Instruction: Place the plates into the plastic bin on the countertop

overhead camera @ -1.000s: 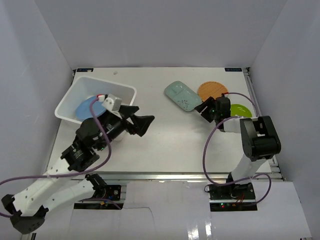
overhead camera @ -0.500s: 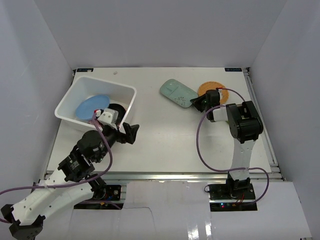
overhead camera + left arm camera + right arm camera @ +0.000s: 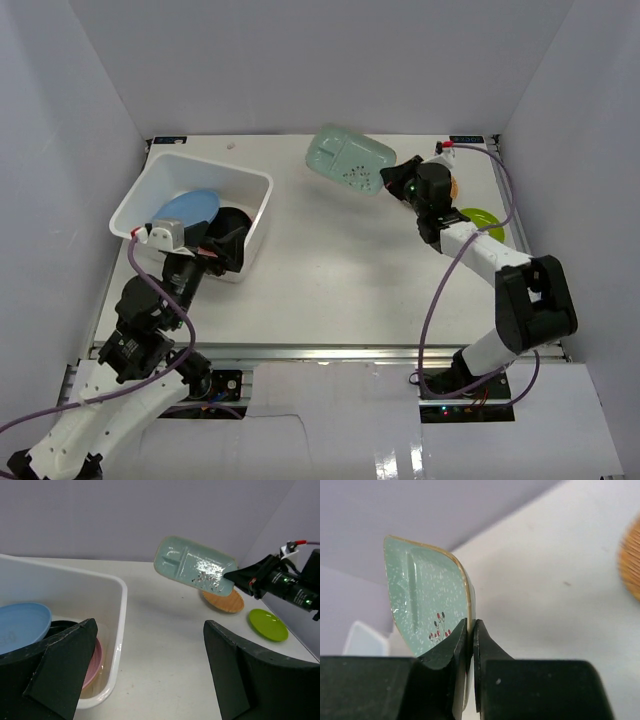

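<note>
My right gripper [image 3: 392,181] [image 3: 471,625] is shut on the edge of the pale green dish [image 3: 349,160] [image 3: 192,565] [image 3: 427,599], which hangs tilted above the countertop [image 3: 330,270]. The orange textured plate [image 3: 223,600] [image 3: 631,565] and the lime green plate [image 3: 482,220] [image 3: 268,624] lie on the right. The white plastic bin [image 3: 255,182] [image 3: 65,590] at the left holds a blue plate [image 3: 187,206] [image 3: 22,625], a black plate [image 3: 232,218] and a pink plate [image 3: 94,660]. My left gripper [image 3: 222,248] [image 3: 150,645] stands open and holds nothing, at the bin's near right corner.
White walls close in the countertop on three sides, and a metal rail [image 3: 330,350] runs along the near edge. The right arm's purple cable [image 3: 432,300] loops over the right half of the countertop.
My right gripper closed on the pale green dish's edge and lifted it off the countertop, up and toward the far side. The left arm drew back to the near left beside the bin.
</note>
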